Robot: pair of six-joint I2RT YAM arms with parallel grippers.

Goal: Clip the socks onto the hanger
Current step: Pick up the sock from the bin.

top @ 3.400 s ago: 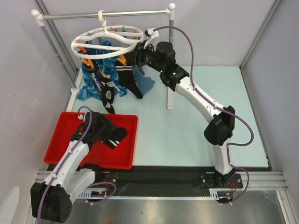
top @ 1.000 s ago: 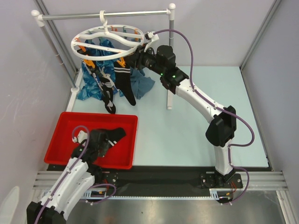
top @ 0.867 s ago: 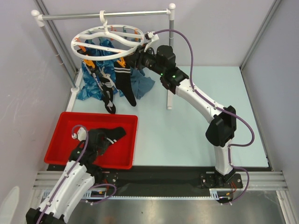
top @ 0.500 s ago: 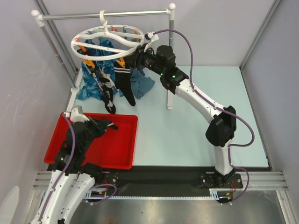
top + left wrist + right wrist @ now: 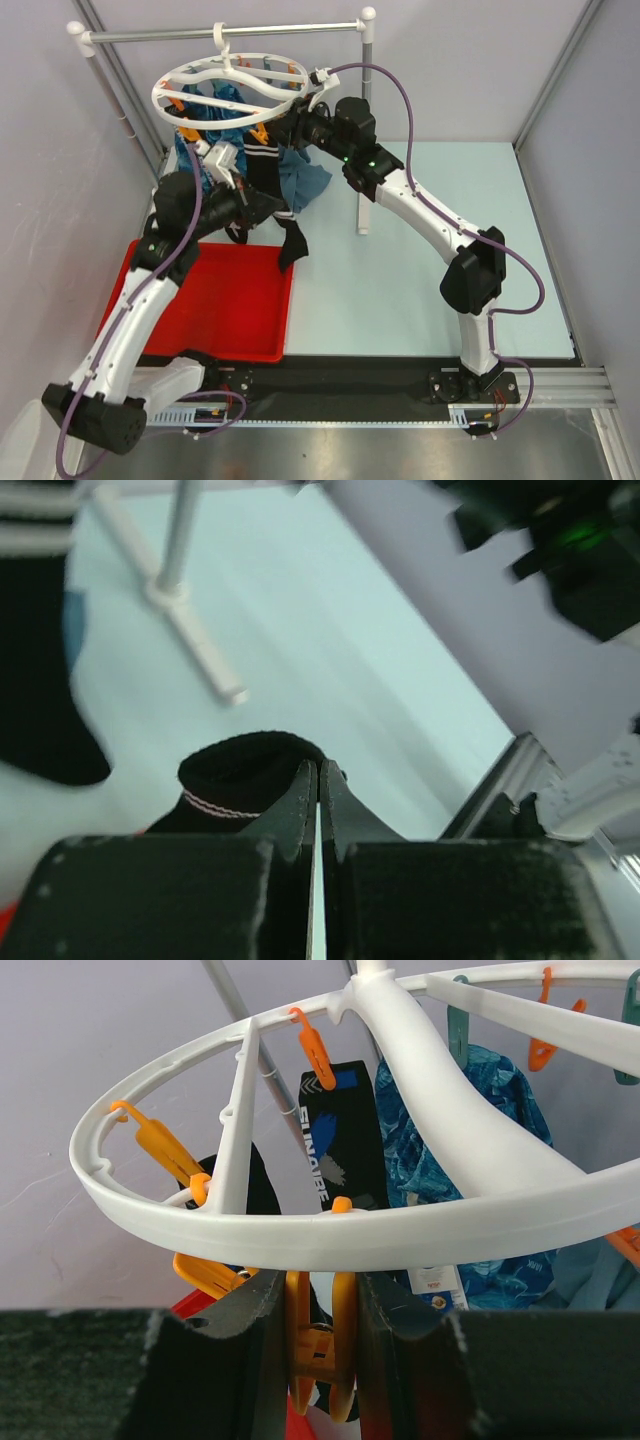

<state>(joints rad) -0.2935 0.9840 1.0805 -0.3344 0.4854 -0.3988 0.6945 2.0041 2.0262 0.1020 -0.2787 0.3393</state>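
The white ring hanger [image 5: 230,92] hangs by its hook from the rail. My right gripper [image 5: 292,126] is at its near right rim, shut on an orange clip [image 5: 320,1345] and squeezing its handles under the hanger ring [image 5: 330,1228]. A black sock with white lettering [image 5: 335,1145] and a striped one [image 5: 264,153] hang from other clips. My left gripper [image 5: 268,207] is raised just below the ring, shut on the cuff of a black sock [image 5: 292,243] that dangles down. In the left wrist view the sock [image 5: 240,780] bulges left of the tips of the left gripper [image 5: 319,770].
A red tray [image 5: 215,310] sits at the near left under my left arm. Blue patterned cloth [image 5: 305,182] hangs from the hanger behind the socks. The grey rail stand [image 5: 220,33] spans the back, with a post [image 5: 365,150] right of my right wrist.
My left arm has lifted a black sock out of the red tray and carried it up and right, toward the hanger. The right gripper has stayed clamped on the orange clip.
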